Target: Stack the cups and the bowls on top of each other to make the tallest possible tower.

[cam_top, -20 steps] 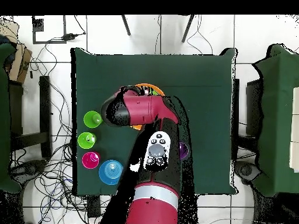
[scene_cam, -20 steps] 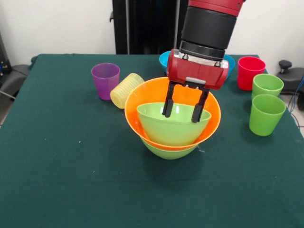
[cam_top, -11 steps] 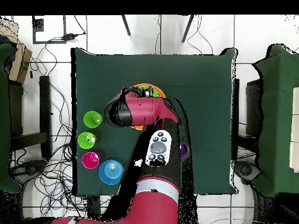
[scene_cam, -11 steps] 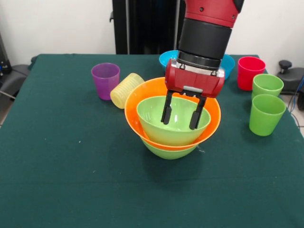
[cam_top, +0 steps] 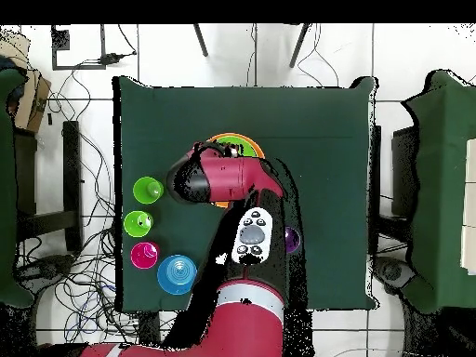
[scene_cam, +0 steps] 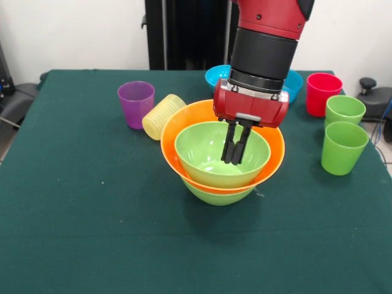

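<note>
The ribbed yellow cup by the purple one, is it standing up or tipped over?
Tipped over: the ribbed yellow cup lies on its side, leaning against the orange bowl.

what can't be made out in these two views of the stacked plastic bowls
- Front view: the blue plastic bowls sit mostly behind the red and black arm; their count is unclear.
- Overhead view: the arm covers most of the large orange plastic bowl and the gripper.
- Overhead view: the ribbed pale yellow plastic cup is hidden under the arm.

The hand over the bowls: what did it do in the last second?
The hand closed its fingers, empty, inside the top green bowl, which shifted slightly. The orange bowl, the cups and the blue bowls stayed put.
</note>
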Available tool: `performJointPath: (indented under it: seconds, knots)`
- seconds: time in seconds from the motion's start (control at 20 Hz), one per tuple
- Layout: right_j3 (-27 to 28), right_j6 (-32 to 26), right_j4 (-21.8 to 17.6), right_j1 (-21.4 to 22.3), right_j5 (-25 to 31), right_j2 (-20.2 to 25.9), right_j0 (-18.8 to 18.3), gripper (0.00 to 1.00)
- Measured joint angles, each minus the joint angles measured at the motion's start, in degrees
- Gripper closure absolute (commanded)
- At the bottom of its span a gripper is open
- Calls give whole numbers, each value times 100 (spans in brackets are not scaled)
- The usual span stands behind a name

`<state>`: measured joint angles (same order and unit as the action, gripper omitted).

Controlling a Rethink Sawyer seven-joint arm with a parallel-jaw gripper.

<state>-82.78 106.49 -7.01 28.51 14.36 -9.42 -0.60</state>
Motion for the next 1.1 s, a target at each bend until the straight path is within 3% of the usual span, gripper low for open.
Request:
performJointPath:
  seconds: [0.4,0.45,1.1]
  knots:
    - [-6,0,51,1,0,-39,62,100]
    - [-7,0,53,1,0,-59,85,0]
    - [5,0,56,-106,-85,-63,27,0]
